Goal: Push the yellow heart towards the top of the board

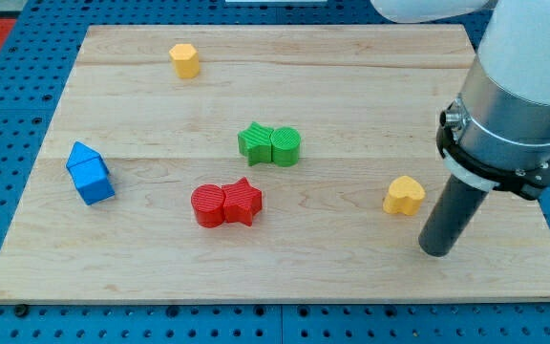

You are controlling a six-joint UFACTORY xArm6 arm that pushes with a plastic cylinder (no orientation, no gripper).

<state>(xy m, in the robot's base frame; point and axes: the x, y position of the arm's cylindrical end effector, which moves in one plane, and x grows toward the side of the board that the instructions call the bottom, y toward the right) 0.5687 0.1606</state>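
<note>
Just beside my tip (436, 250), toward the view's upper left, lies the yellow heart (405, 195), untouched.

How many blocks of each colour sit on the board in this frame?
Yellow: 2, a heart and a small hexagon-like block
Green: 2, a star-like block touching a cylinder
Red: 2, a cylinder touching a star
Blue: 2, stacked edge to edge
Total: 8
</note>
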